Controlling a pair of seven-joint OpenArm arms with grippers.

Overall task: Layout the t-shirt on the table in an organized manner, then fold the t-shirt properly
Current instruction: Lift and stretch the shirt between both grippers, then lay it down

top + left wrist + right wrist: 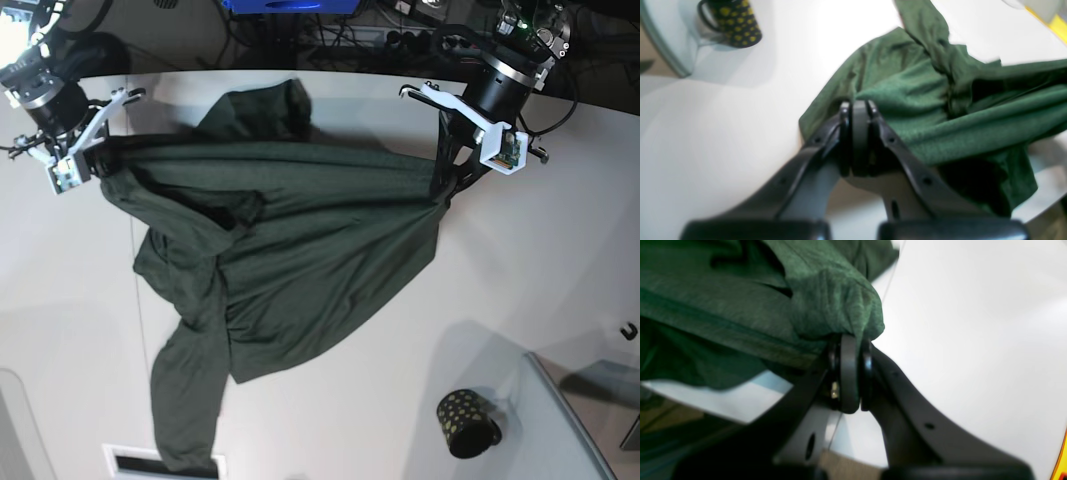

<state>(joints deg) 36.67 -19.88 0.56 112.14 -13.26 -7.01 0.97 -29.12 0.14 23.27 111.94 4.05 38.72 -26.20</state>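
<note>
- The left gripper (858,110) fills the foreground of its wrist view, its jaws clenched on a bunched edge of the t-shirt (927,100).
- The table (330,420), one broad white top with a thin dark seam, carries everything in view.
- One dark green t-shirt (290,260) lies rumpled across the table's middle, its top edge drawn taut between the two arms, a sleeve trailing toward the near edge.
- Two arms reach in from the far side: the left arm at the right of the base view, angled down and inward to the cloth's corner at the left gripper (443,195); the right arm at the opposite corner.
- The right gripper (850,350) is clamped on a wad of the shirt's fabric, seen in the base view at the cloth's left end (100,160).
- One black cup (467,422) with gold dots stands well apart from the shirt, near the front right.
</note>
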